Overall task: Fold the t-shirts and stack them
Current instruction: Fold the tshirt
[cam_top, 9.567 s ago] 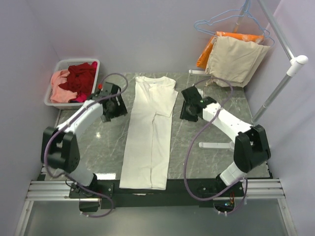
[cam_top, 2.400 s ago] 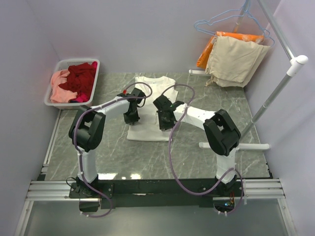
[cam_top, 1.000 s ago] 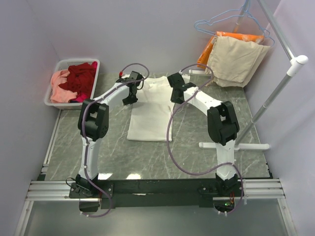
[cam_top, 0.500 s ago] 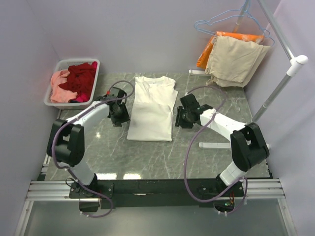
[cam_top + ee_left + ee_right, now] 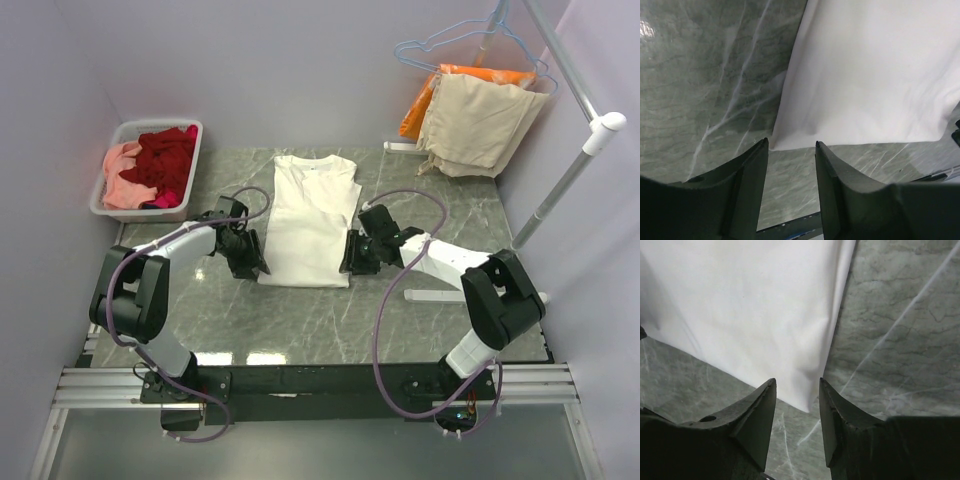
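Observation:
A white t-shirt [image 5: 310, 215] lies folded in half on the marble table [image 5: 300, 320], print hidden. My left gripper [image 5: 254, 266] is open and empty, low over the table at the shirt's near left corner; in the left wrist view that corner [image 5: 782, 145] lies just ahead of the gripper [image 5: 790, 145]. My right gripper [image 5: 347, 264] is open and empty at the near right corner; in the right wrist view that corner [image 5: 807, 402] lies between the fingertips [image 5: 771, 386] of the gripper [image 5: 796, 382]. Dark red [image 5: 165, 160] and salmon pink [image 5: 120, 178] tees lie in the basket [image 5: 107, 211].
The white basket stands at the table's far left corner. A beige cloth [image 5: 478, 122] and an orange cloth [image 5: 440, 85] hang on a rack at the back right. The rack's white pole [image 5: 565, 180] and its foot [image 5: 440, 296] stand by the right arm.
The long shirt has been folded in half, hem brought up to the chest. Both grippers let go, drew back from the far end and now sit open at the fold's near corners.

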Robot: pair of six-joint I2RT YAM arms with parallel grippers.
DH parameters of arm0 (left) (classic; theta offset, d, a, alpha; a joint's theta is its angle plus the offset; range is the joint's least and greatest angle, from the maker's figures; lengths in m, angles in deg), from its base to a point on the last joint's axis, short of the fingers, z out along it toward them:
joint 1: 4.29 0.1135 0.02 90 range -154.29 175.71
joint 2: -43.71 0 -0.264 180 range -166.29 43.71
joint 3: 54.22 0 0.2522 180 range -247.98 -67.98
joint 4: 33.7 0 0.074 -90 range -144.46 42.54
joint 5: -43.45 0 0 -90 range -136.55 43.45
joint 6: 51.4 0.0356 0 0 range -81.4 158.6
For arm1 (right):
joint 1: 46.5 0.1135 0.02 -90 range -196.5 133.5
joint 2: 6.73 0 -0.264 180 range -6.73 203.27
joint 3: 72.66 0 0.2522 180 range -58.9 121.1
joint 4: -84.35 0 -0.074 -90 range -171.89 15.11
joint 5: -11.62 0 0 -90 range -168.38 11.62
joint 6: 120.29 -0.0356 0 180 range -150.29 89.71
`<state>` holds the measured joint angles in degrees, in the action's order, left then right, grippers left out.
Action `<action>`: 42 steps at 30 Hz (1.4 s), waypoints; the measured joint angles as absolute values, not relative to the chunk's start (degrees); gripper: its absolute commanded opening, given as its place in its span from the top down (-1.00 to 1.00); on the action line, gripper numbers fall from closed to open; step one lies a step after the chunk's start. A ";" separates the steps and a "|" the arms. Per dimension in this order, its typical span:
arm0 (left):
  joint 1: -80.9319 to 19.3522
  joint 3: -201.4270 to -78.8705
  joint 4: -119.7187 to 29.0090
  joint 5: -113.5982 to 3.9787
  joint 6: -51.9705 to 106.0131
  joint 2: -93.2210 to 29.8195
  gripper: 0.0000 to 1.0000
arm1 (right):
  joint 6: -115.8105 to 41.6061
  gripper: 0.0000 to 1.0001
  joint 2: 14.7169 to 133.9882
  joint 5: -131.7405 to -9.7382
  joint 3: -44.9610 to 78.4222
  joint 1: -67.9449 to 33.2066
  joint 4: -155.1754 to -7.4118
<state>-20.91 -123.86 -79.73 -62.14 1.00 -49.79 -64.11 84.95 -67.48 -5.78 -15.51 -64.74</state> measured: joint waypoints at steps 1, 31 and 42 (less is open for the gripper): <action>-20.87 -123.55 -79.73 -62.30 1.30 -49.79 0.06 | -64.15 0.09 85.15 -67.33 -5.78 -15.51 -65.09; -20.02 -121.98 -75.18 -66.17 1.98 -53.44 0.37 | -65.14 1.00 88.47 -65.43 -8.51 -12.89 -66.36; -20.02 -118.61 -75.42 -65.57 2.61 -49.70 0.99 | -65.18 1.00 88.34 -65.47 -8.36 -11.65 -65.42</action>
